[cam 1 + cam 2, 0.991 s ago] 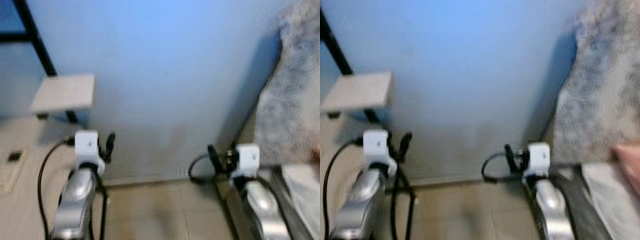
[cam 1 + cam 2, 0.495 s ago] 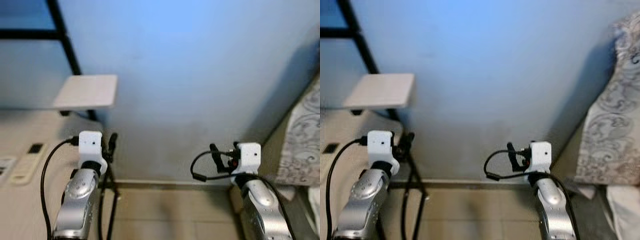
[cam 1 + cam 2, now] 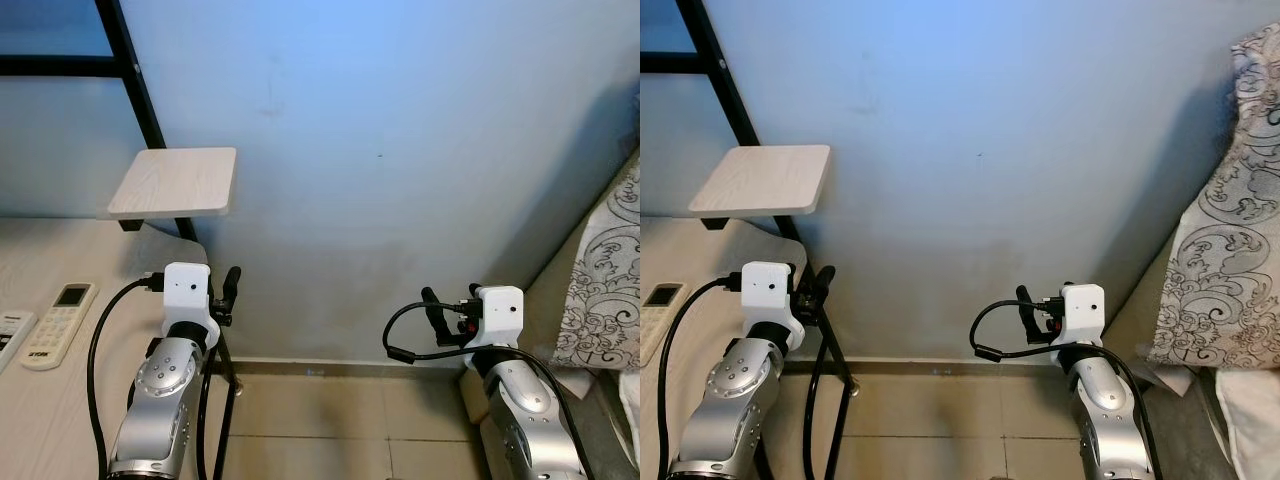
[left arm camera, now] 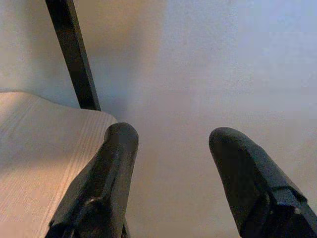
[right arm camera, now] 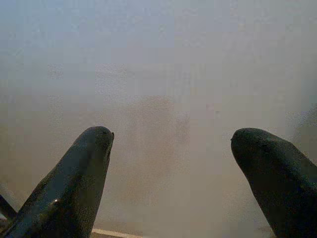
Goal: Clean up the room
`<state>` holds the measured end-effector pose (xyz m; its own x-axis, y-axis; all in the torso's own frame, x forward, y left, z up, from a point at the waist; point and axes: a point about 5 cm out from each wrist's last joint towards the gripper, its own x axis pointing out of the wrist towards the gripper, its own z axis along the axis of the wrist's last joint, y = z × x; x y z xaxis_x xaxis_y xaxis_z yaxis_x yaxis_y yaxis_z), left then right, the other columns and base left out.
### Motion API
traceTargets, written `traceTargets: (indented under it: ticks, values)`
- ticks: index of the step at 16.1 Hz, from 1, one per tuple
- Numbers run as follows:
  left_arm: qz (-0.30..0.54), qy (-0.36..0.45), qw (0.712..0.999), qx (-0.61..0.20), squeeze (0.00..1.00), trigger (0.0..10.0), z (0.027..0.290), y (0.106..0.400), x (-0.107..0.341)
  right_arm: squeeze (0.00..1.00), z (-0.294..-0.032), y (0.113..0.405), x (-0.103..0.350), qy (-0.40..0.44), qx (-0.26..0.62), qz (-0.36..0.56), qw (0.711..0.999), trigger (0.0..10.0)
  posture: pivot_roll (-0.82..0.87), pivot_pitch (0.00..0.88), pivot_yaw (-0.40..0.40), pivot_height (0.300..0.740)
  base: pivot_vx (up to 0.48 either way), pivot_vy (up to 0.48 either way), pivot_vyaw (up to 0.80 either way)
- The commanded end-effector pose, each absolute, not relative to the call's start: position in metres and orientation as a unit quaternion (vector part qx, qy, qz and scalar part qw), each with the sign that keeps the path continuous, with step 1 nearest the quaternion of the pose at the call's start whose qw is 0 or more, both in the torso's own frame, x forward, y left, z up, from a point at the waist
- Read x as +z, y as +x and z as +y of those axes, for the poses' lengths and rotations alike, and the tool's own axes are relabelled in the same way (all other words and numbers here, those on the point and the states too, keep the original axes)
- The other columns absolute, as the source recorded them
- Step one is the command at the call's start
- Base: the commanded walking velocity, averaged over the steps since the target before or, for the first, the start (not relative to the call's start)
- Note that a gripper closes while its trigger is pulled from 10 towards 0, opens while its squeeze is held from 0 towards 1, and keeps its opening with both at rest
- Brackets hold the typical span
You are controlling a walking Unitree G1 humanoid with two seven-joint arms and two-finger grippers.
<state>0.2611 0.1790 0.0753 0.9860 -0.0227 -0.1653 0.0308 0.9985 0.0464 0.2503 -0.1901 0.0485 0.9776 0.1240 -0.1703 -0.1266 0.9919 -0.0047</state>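
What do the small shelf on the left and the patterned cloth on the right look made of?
Shelf: pale wood or wood-look laminate, matte, with faint grain lines, on a black metal-looking frame. Cloth: soft woven fabric, light with a grey scroll print, hanging in folds.

View swung left — remote control revealed, patterned bedding shifted right but still in view

Head stereo pair looks forward and down at a blue wall close ahead; both eyes share the small wooden shelf and tiled floor. Each wrist cam stares along its own fingers straight at that wall, really close up.
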Motion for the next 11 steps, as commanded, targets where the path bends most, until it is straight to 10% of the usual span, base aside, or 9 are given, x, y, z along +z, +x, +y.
traceTargets:
  ticks: [1,11]
  values:
    - [0.079,0.028,0.996,-0.018,0.00,10.0,0.1773,0.2624,0.0774,0.00,-0.1940,0.2503,0.0486,-0.011,0.056,0.085,0.995,10.0,-0.04,0.000,0.018,0.740,0.000,0.000,0.00]
    - [0.087,0.032,0.995,-0.030,0.00,10.0,0.1778,0.2676,0.0732,0.00,-0.1891,0.2574,0.0517,-0.015,0.081,0.083,0.993,10.0,-0.06,0.000,0.036,0.740,0.000,0.000,0.00]
